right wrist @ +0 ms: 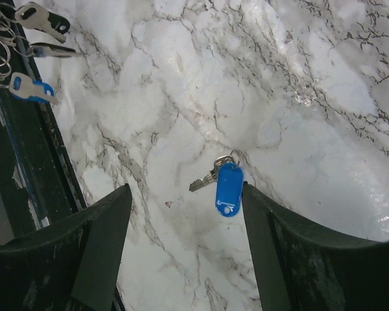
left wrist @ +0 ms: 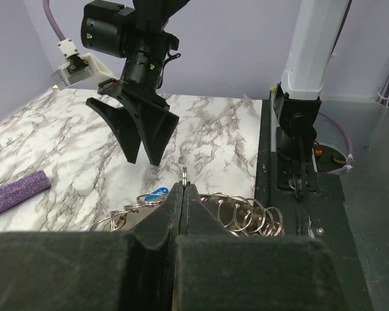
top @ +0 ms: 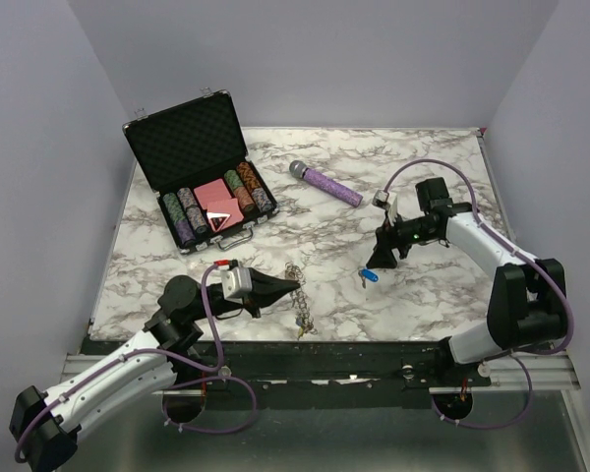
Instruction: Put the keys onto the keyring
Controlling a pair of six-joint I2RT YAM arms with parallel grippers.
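From above, the left gripper (top: 293,285) is raised high over the table (top: 442,167), closed at the keyring (top: 300,313) near the front edge. The right gripper (top: 382,262) hangs spread over a blue-tagged key (top: 368,277), apart from the ring. The left wrist view adds what the overhead cannot: a thin wire loop nipped between the closed jaws, the other coils slack beside them. The right wrist view shows the key flat between open fingers, untouched, with more keys (right wrist: 32,89) at upper left. Light, stiff, slippery metal, I judge, so the plastic tag looks the better hold.
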